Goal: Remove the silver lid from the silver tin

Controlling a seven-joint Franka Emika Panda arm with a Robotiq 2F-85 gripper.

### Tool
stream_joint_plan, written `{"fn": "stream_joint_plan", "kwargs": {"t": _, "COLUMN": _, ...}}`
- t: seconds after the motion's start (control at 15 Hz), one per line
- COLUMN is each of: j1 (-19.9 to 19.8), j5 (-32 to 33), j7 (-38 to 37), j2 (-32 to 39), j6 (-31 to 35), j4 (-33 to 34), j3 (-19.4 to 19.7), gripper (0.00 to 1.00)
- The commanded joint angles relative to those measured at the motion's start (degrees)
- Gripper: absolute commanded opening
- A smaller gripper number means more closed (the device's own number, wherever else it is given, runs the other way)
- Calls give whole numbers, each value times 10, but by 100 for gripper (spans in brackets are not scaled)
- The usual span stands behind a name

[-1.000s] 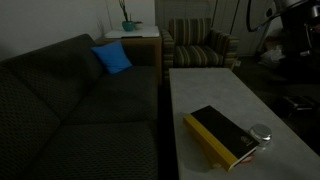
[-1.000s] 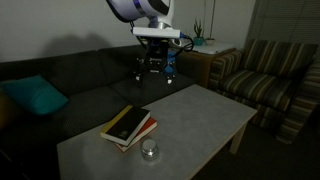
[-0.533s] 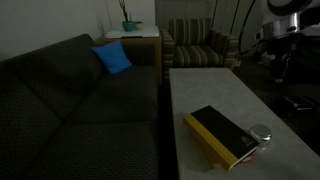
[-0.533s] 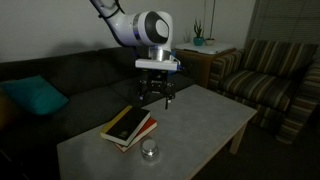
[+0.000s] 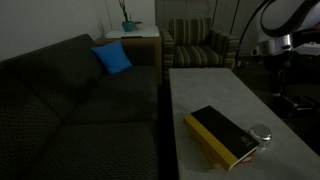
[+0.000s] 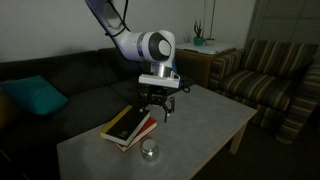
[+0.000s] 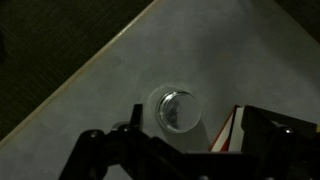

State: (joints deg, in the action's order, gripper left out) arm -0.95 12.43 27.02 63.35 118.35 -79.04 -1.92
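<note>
In a dim living room, a pale worktop (image 6: pixel 205 120) stands before a dark sofa (image 5: pixel 60 90), near a striped armchair (image 6: pixel 262 68). The silver tin (image 6: pixel 150 152), lid (image 7: pixel 178 108) on, sits just beside the book (image 6: pixel 128 125). The pincer (image 6: pixel 160 112) hangs above, spread wide, empty.

Item one: a black-and-yellow book (image 6: pixel 127 123) lies flat on a second, red-edged book (image 6: pixel 143 132), below the claw (image 6: pixel 159 111) and just to its picture-left. In the wrist view, one corner of the stack shows beside the claw's fingers. Both rest on a pale table (image 6: pixel 205 118) directly beneath the claw. Behind the claw stands a dark sofa (image 6: pixel 70 72) with a teal cushion (image 6: pixel 36 97), well apart. A striped armchair (image 6: pixel 266 72) and a potted plant (image 6: pixel 198 38) stand beyond, to picture-right.
</note>
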Motion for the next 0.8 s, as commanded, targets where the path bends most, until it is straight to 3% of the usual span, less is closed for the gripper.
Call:
{"fn": "stream_joint_plan", "kwargs": {"t": 0.0, "j1": 17, "j5": 13, "j7": -55, "j2": 0, "j6": 20, "j4": -3, "j3": 12, "gripper": 100}}
{"fn": "stream_joint_plan", "kwargs": {"t": 0.33, "j1": 37, "j5": 16, "j7": -107, "j2": 50, "j6": 6, "j4": 40, "j3": 18, "gripper": 100}}
{"fn": "stream_joint_plan", "kwargs": {"t": 0.73, "j1": 38, "j5": 13, "j7": -107, "j2": 108, "j6": 17, "j4": 83, "j3": 16, "gripper": 100}}
